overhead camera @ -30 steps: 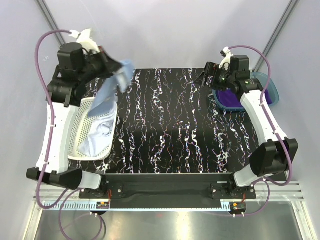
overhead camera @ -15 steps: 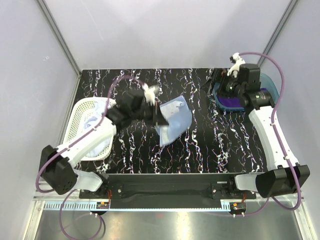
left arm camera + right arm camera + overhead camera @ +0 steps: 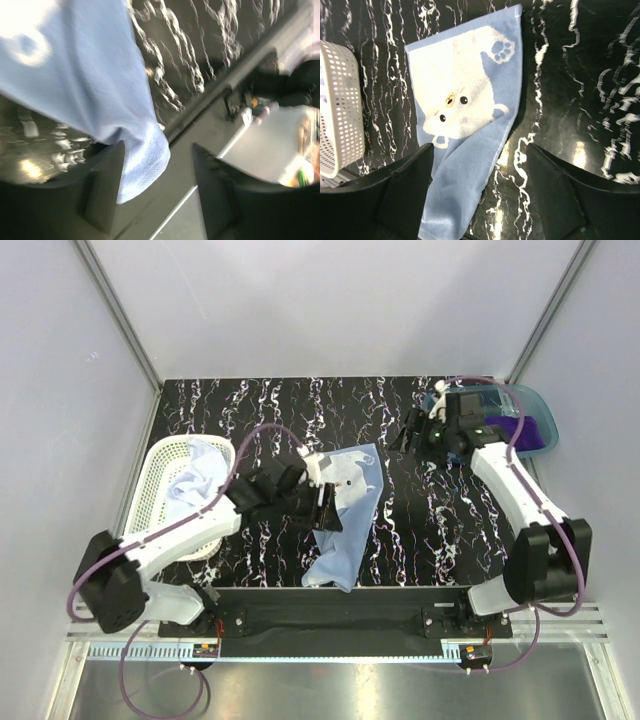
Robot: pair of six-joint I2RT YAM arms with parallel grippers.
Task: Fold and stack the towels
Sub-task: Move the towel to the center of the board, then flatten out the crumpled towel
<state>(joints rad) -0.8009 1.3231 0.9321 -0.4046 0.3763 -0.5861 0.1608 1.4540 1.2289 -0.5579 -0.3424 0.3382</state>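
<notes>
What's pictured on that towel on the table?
The towel: a white bear on light blue, best in right wrist view.

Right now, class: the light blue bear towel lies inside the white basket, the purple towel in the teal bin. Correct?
No. The bear towel lies on the black table beside the white basket; the right wrist view shows it. The purple towel is in the teal bin.

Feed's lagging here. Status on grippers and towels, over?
Left gripper open, at edge of bear towel. Right gripper open, empty. Bear towel partly spread mid-table, near end bunched at the front edge; pale towel in basket, purple towel in bin. Left arm overhangs bear towel.
</notes>
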